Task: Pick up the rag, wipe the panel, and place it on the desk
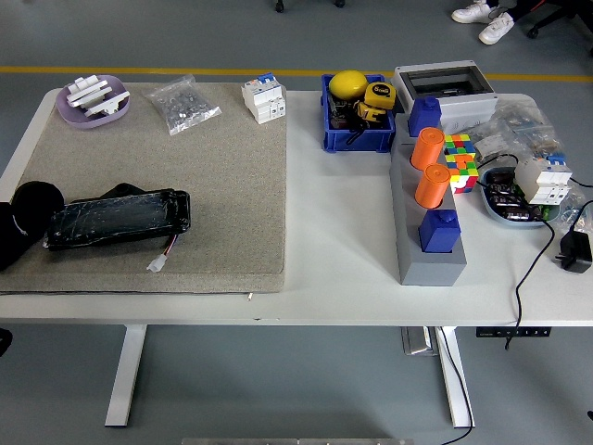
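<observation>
You get bright, even overhead light, soft shadows under the table [343, 232], sharp focus, no glare.

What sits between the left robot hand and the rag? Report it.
Nothing clearly does. The left robot hand hovers at the left end of the black plastic-wrapped panel; a dark scrap, possibly the rag, peeks from the panel's far edge, mostly hidden.

A mat [185, 185] covers the table's [343, 269] left half. On it, a panel [118, 219] lies at eight o'clock, a dish [91, 100] at eleven, a bag [182, 103] and breaker [263, 98] toward twelve. A bin [357, 116] stands right of the breaker; a block holder [428, 232] lies at three.
</observation>
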